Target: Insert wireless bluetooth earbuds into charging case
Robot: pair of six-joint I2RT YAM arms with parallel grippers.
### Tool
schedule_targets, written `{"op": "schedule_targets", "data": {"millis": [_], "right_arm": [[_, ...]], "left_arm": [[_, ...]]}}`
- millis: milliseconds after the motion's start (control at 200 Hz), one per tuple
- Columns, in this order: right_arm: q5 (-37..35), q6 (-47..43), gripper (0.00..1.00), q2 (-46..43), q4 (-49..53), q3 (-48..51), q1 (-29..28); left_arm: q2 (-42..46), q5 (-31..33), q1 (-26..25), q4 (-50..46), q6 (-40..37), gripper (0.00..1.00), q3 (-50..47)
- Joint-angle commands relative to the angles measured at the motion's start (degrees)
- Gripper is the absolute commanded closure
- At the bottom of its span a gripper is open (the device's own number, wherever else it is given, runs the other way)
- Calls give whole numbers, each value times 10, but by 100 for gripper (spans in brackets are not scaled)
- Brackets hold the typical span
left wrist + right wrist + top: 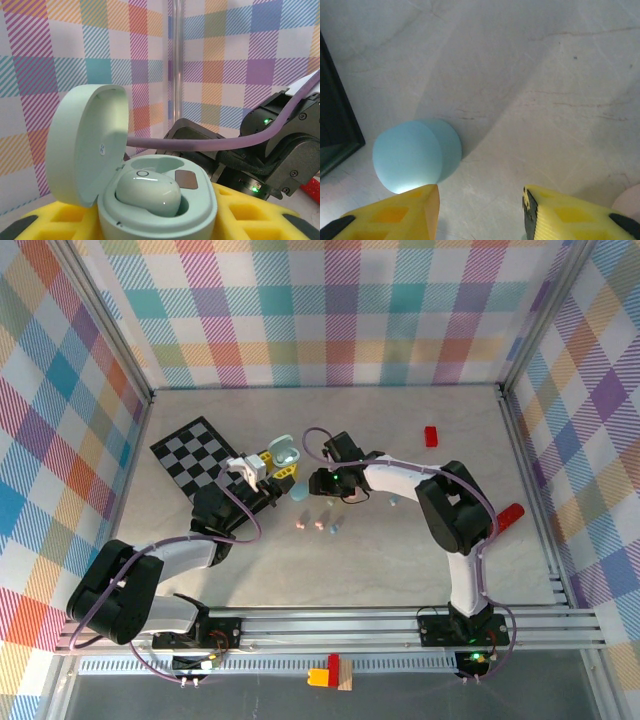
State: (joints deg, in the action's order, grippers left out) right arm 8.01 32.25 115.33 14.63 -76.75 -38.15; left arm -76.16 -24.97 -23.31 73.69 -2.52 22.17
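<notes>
My left gripper (pixel 160 222) is shut on a mint charging case (pixel 165 210), its yellow fingers (pixel 250 210) on either side. The case's lid (pixel 87 145) stands open. A mint earbud (pixel 147 192) sits in the near socket and the far socket (pixel 157 162) is empty. From above, this case (pixel 284 451) is lifted beside the checkerboard. My right gripper (pixel 480 212) hangs open just over the table with nothing between its fingers, next to a light blue case (pixel 415 155) that is shut. Loose earbuds lie in front: a pink one (pixel 299 525) and two more (pixel 328 526).
A black and grey checkerboard (pixel 197 457) lies at the left. A red block (pixel 431 436) sits at the back right and another red piece (pixel 510 517) by the right arm. The right arm's wrist (pixel 340 478) is close to the left gripper (pixel 268 468).
</notes>
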Motion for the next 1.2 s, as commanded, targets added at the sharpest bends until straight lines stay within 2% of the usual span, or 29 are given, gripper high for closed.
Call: {"op": "schedule_targets", "data": {"millis": [0, 275, 600, 850, 930, 1065, 1195], "right_arm": [[-6, -10, 53, 13, 47, -14, 1], [-19, -22, 52, -12, 79, 5, -8], [-9, -29, 52, -44, 61, 51, -8], [-15, -70, 51, -2, 85, 8, -8], [-20, -78, 54, 6, 93, -1, -7], [-30, -84, 57, 10, 105, -8, -7], [-23, -80, 54, 0, 107, -16, -7]], "left_arm": [[4, -14, 5, 25, 6, 57, 3], [0, -18, 5, 23, 8, 57, 9], [-12, -24, 5, 25, 11, 58, 15], [-18, -28, 5, 24, 15, 58, 19], [-18, -28, 6, 24, 14, 57, 18], [-20, -26, 5, 24, 13, 58, 16], [-21, -25, 5, 24, 12, 57, 16]]}}
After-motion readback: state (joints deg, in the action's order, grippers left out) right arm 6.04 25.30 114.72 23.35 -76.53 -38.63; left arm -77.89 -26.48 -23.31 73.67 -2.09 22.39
